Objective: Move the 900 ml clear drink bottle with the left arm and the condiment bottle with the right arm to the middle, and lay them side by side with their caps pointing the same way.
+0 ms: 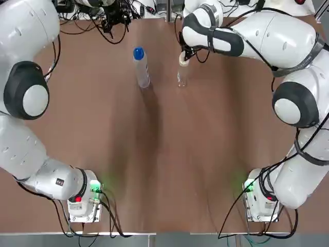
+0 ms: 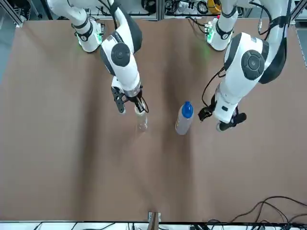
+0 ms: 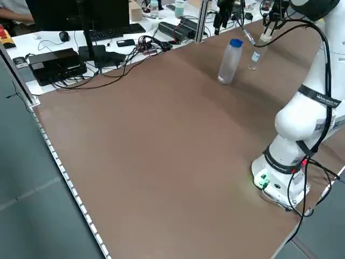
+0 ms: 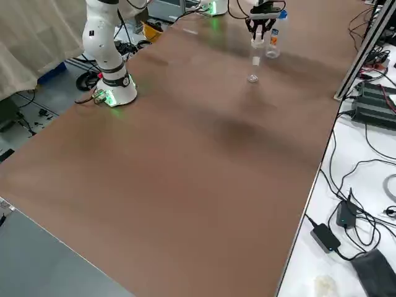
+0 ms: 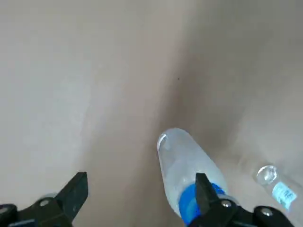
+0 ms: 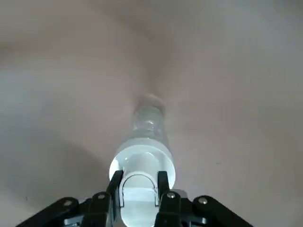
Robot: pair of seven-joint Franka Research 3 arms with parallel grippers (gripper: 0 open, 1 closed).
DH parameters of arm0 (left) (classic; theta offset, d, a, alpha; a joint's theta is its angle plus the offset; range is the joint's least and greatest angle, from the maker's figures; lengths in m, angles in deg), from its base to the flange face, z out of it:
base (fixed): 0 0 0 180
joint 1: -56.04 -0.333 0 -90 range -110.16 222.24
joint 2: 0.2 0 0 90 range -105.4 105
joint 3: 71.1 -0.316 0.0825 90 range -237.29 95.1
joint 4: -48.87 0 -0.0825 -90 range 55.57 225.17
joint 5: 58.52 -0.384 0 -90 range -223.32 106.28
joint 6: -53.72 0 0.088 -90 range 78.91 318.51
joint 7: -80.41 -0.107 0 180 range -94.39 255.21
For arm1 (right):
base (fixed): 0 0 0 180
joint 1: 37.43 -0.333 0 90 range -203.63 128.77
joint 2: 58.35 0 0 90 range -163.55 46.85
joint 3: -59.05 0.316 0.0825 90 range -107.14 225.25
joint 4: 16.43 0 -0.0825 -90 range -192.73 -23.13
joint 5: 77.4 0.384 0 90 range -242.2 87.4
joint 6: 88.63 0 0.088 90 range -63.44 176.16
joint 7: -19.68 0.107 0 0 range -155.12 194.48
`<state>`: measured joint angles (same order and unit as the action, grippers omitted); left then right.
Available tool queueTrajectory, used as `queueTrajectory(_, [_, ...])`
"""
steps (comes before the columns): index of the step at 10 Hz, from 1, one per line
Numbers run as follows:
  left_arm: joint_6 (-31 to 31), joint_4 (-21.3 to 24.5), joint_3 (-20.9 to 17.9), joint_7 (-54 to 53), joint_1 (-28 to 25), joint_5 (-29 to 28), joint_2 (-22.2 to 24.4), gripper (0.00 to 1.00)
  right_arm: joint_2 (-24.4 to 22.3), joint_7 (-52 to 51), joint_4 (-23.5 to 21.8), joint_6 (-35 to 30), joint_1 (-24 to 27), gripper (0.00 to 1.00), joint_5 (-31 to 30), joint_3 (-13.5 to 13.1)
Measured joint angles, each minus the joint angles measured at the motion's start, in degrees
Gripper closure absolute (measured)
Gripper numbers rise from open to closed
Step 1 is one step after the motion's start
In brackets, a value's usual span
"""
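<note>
The clear drink bottle [image 1: 141,69] with a blue cap stands upright at the far middle of the brown table [image 1: 164,154]. Beside it to the right is the slim clear condiment bottle [image 1: 182,76], upright with a white cap. My right gripper [image 1: 184,55] is shut on that cap from above, which the right wrist view shows between the fingers [image 6: 116,182]. I cannot tell whether the bottle's base touches the table. My left gripper [image 2: 221,122] hangs open just beside the drink bottle [image 2: 183,119], on its left. In the left wrist view the blue-capped bottle [image 5: 182,165] sits by one finger [image 5: 203,189], outside a grip.
Both arm bases [image 1: 85,203] [image 1: 262,203] stand at the table's near edge. Cables [image 1: 110,20] and a metal post [image 1: 167,10] lie along the far edge. A desk with a keyboard [image 3: 110,32] and black boxes lies past the far edge.
</note>
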<state>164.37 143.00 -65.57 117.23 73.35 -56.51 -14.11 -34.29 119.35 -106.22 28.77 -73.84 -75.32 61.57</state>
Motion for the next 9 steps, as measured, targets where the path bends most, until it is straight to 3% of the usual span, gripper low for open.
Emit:
queueTrajectory(3, [0.00, -1.02, 1.11, -3.51, 3.91, -7.96, -0.28, 0.00, 0.01, -0.01, 0.06, -0.41, 0.20, 0.64, 0.11, 0.00])
queueTrajectory(7, [0.33, -1.01, 2.65, -19.84, 7.06, -9.37, -1.33, 0.00, 0.00, -0.02, 0.39, -0.76, 0.23, 0.24, 0.16, 0.01])
queueTrajectory(8, [2.43, -0.55, 2.73, -22.36, 6.87, -9.02, -1.33, 0.00, 0.00, -0.03, 0.46, -0.76, 0.23, 0.08, 0.16, 0.02])
queueTrajectory(9, [6.69, 1.16, 3.13, -23.35, 6.62, -8.72, -1.27, 0.00, 0.00, -0.41, 0.68, -0.76, 0.24, 0.03, 0.10, 0.01])
